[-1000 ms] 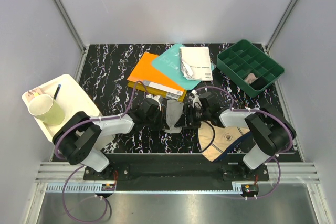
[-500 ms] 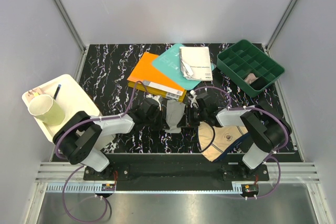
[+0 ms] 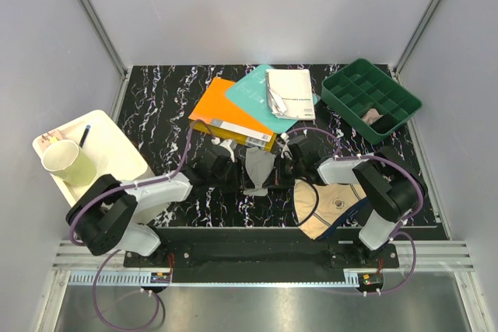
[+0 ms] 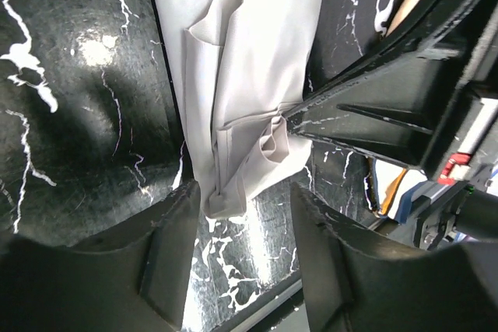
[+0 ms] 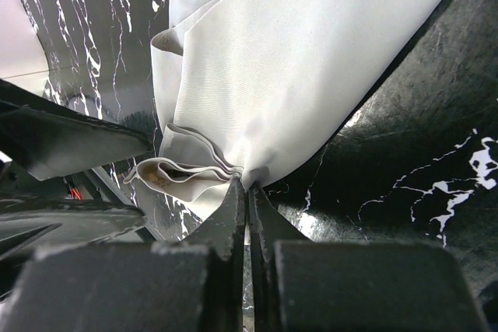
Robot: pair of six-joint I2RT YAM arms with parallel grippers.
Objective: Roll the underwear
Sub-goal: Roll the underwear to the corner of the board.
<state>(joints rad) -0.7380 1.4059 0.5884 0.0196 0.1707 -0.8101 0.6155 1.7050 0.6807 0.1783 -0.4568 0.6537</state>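
Note:
The light grey underwear [image 3: 258,169] lies folded into a narrow strip on the black marbled table between my two grippers. My left gripper [image 3: 232,169] is open; its jaws straddle the strip's near corner [image 4: 226,200] without pinching it. From the other side my right gripper [image 3: 285,167] is shut, its tips pinching the layered edge of the grey underwear [image 5: 296,75]. The wrist views show the left gripper [image 4: 245,204] wide apart and the right gripper [image 5: 247,188] pressed together on cloth. The beige underwear with navy edging [image 3: 331,206] lies flat under the right arm.
An orange book [image 3: 229,114], a teal book [image 3: 253,91] and a white booklet [image 3: 289,92] lie just behind the grey strip. A green compartment tray [image 3: 372,99] sits at the back right. A white tray [image 3: 109,141] with a paper cup [image 3: 68,162] is at the left.
My left gripper has opened and let go of the grey underwear. My right gripper has closed from wide open onto the strip's edge.

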